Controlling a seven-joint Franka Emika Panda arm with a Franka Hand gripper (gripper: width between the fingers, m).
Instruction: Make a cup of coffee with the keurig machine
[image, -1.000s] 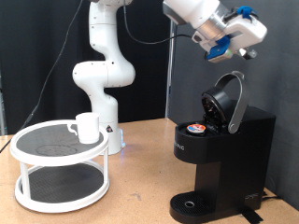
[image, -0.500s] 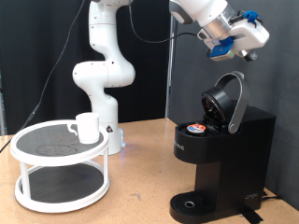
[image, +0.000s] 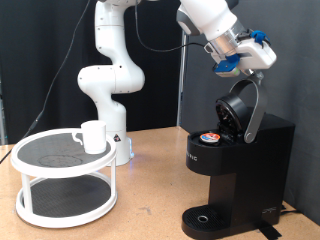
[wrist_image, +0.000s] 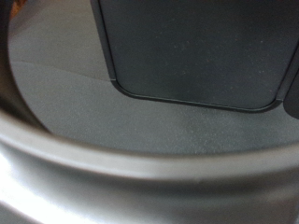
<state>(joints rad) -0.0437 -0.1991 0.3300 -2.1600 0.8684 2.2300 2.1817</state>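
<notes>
The black keurig machine (image: 236, 168) stands at the exterior view's right with its hinged lid (image: 243, 108) raised. A small pod with a colourful lid (image: 210, 136) sits in the open chamber. My gripper (image: 247, 62) hangs just above the top edge of the raised lid, and its fingers are hard to make out. The white cup (image: 93, 136) stands on the top tier of a white round rack (image: 35, 168) at the exterior view's left, far from the gripper. The wrist view shows the lid's grey curved handle (wrist_image: 103, 168) very close up, with the machine's flat dark body and a grey surface beyond it, and no fingers.
The arm's white base (image: 108, 80) stands behind the rack. The machine's round drip tray (image: 205, 220) has nothing on it. A black backdrop hangs behind the machine. The wooden table (image: 150, 200) lies between the rack and the machine.
My gripper has come down and slightly to the exterior view's left, closer to the top of the raised lid. The cup, pod and machine have not moved.
</notes>
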